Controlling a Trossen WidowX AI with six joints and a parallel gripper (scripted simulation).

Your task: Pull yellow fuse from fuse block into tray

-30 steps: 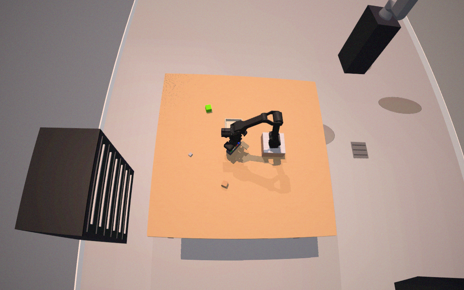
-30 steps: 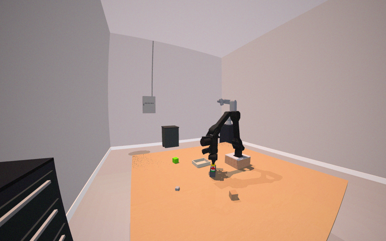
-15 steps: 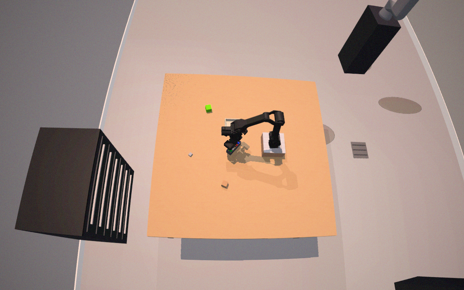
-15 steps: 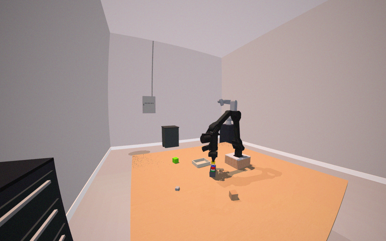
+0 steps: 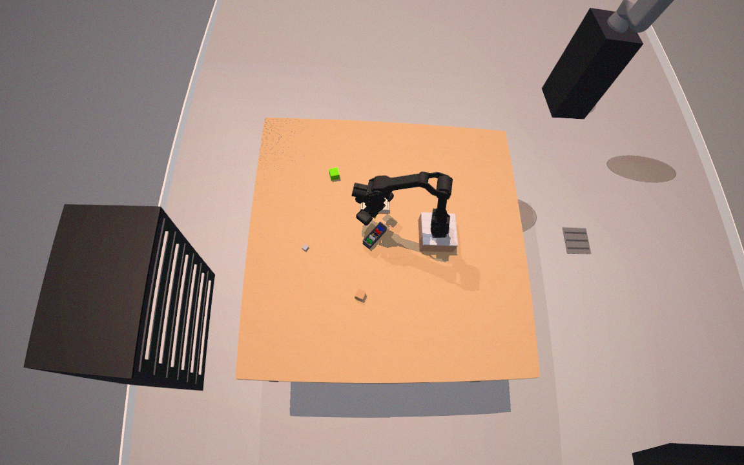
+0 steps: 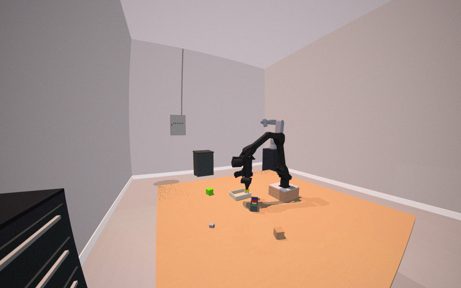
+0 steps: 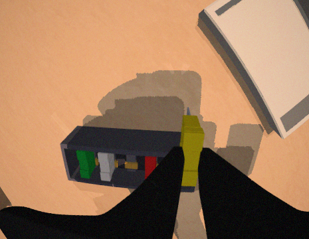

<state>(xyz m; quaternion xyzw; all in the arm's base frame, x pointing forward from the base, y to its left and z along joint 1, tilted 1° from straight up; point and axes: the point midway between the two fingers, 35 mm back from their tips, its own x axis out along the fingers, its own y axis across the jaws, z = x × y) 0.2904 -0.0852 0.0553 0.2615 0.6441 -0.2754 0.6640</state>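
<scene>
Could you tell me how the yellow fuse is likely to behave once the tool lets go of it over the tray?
The yellow fuse looks like a stiff little block, so it should not flex in the tool. It is narrow and held upright, so it may topple on landing. Its flat faces suggest no rolling, and the tray rim should contain it.

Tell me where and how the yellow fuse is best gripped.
Grip the yellow fuse by its upper end, coming from straight above, pads on its two broad flat faces. It is a narrow upright bar, so that end is free. The gripper holds it this way now, clear of the fuse block.
</scene>
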